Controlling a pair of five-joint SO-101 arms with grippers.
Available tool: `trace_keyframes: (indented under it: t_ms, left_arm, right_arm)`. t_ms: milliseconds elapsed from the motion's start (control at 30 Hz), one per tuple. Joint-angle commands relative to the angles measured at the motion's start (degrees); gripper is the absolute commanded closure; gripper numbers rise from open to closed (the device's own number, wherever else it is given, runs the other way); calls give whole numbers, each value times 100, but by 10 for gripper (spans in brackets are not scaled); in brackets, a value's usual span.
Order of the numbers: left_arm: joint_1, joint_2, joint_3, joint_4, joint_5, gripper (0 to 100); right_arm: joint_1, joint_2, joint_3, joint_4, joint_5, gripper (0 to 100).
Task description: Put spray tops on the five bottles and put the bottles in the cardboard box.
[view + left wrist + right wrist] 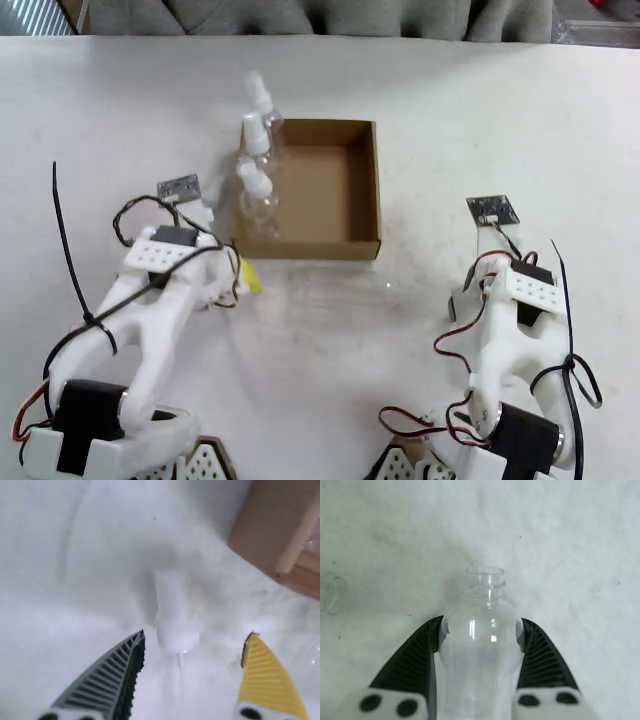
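**A:** While the two arms sit at the white table (450, 110), where is the cardboard box (330, 185)?

**B:** It lies open in the middle of the table, beyond both arms. Three clear bottles (258, 190) with white spray tops fitted are lined up along the box's left wall. The rest of the box floor is bare brown card.

**A:** What is the left end effector (196, 636) doing?

**B:** It is just off the box's near left corner, low over the table. It has one grey finger and one yellow one, and they are spread apart, gripping nothing. A loose white spray top (172, 615) lies on the table in the gap between them, touching neither finger. Its thin tube points back toward the wrist. A corner of the box shows just beyond it.

**A:** And the right end effector (481, 625)?

**B:** It is well to the right of the box and nearer the arm bases. Its two black ribbed fingers are closed against the shoulders of a clear bottle (480, 655), one on each side. The bottle's open threaded neck points away from the wrist. I cannot tell whether this bottle stands on the table or is held above it.
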Motion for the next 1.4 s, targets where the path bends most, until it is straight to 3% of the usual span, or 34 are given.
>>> trace_keyframes:
  t_ms: [0,133,333,867,1067,1233,1367]
  left_arm:
    - [22,-198,88,-422,70,748]
    - [22,-198,202,-738,62,846]
    - [22,-198,211,-730,62,795]
    - [22,-171,352,-923,70,793]
    - [22,453,26,-782,246,796]
    - [22,664,-132,-607,158,939]
    - [22,664,-158,-615,-255,954]
  right_arm:
    - [-119,48,44,-57,35,981]
    - [-119,48,44,-57,35,981]
    - [-119,48,44,-57,35,981]
    - [-119,48,44,-57,35,981]
    - [-119,48,44,-48,35,981]
    - [-119,48,44,-48,35,981]
    - [-119,48,44,-48,35,981]
